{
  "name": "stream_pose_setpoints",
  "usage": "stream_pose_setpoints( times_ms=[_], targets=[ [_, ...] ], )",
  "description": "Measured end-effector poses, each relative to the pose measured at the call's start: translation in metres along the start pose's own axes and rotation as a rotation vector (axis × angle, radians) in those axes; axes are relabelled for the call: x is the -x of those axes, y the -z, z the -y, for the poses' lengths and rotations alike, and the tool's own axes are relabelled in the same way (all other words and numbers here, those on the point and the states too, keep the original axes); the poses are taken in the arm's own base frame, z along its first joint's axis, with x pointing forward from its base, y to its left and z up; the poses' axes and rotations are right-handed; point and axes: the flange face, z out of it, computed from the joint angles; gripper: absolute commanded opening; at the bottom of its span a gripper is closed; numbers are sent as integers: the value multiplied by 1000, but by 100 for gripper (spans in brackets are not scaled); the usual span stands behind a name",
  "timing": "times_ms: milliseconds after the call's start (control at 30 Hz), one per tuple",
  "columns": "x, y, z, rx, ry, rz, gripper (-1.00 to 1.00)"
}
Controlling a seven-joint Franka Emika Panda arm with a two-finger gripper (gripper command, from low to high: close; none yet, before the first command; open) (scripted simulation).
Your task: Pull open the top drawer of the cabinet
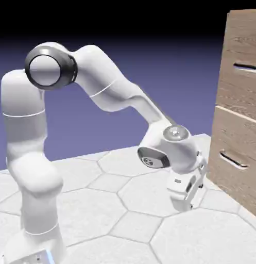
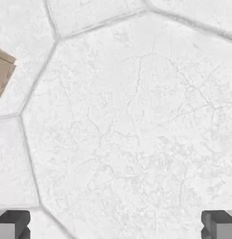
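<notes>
Drawer, wood-grained, silver-handled

The white Franka Panda arm rises at the exterior view's left, arches across the upper middle and bends down to its two-finger gripper at lower right. The gripper's fingertips stand wide apart in the hand view's bottom corners.

Arm: glossy white, smooth rounded segments, thin pale seam rings ran round them
Elbow: dark grey ring framed a silvery grey disc
Wrist: round silver-grey cap; dark oval panel bore a small pale marking
Fingertips: blocky, dark and mid-grey
</notes>
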Motion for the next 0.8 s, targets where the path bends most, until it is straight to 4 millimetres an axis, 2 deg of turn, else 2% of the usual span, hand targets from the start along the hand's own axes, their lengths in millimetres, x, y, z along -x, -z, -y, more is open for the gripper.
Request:
stream_pose_setpoints(
  times_ms=[133, 233, 367, 467, 633, 733, 800],
  targets=[
    [-39, -16, 9, -9, -225, -49, 100],
    [-66, -20, 19, -49, -375, -87, 100],
    [-93, -13, 37, -142, -543, -128, 100],
    [-105, 0, 56, -240, -640, -144, 100],
    [-103, 35, 95, -438, -740, -126, 100],
    [-86, 61, 122, -567, -759, -83, 100],
    [-67, 81, 140, -653, -754, -40, 100]
  ],
)
